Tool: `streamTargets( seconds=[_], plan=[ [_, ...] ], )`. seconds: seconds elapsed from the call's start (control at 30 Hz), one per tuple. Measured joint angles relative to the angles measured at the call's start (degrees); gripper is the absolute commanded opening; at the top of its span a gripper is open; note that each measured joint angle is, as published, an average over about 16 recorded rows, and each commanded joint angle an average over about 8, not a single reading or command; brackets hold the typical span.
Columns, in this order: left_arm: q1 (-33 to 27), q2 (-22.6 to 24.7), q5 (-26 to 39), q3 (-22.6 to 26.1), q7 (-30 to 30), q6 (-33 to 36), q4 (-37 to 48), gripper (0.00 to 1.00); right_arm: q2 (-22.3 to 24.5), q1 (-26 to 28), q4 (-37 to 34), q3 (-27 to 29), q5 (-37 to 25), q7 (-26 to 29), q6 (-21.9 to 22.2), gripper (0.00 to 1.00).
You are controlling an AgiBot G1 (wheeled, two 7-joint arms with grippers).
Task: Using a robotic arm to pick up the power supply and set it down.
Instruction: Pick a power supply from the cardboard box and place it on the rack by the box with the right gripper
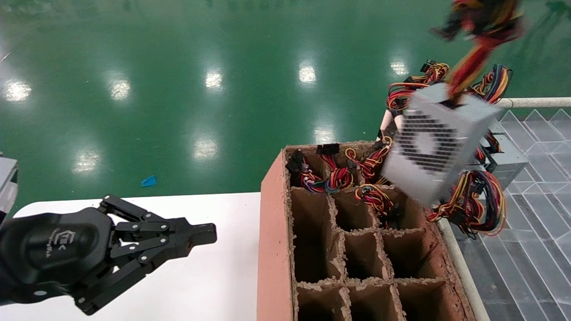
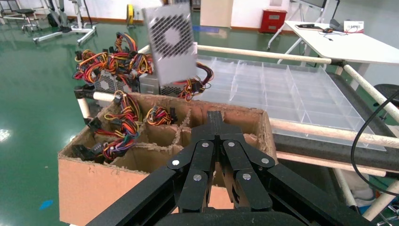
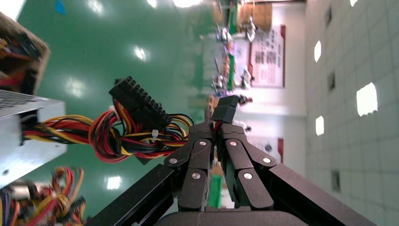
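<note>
Right pincer: my right pincer (image 3: pixel 214 123) is clamped on the wire bundle (image 3: pixel 113 136), not on the casing; its body is out of the head view, so I go by the wrist view.
Power supply: the power supply (image 1: pixel 439 145) hangs tilted from those wires, in the air over the far right corner of the divided cardboard box (image 1: pixel 272 232), fan grille toward me. I judge the wires are the only easy handle.
Left pincer: my left pincer (image 1: pixel 203 234) is parked over the white bench (image 1: pixel 214 285), fingers together, empty.
In the way: far cells hold loose cables (image 1: pixel 339 176); near cells look free. More units (image 1: pixel 502 158) and tangled wiring lie just beyond the box's right edge and could snag.
</note>
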Motion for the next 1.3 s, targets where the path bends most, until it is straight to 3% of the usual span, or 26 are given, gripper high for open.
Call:
streamTargets(
  seconds=[0.43,0.83,1.3],
  plan=[
    [0.0,0.0,0.0,0.0,0.0,0.0,0.0,0.00,6.6,4.1,-3.8,1.1,-4.1,1.2,-1.8,0.00],
    [0.0,0.0,0.0,0.0,0.0,0.0,0.0,0.00,9.7,6.8,-8.7,-0.1,-10.1,1.1,-3.3,0.00],
    [0.0,0.0,0.0,0.0,0.0,0.0,0.0,0.00,11.9,4.4,-13.7,-2.5,-12.4,-2.1,-3.2,0.00]
  ],
)
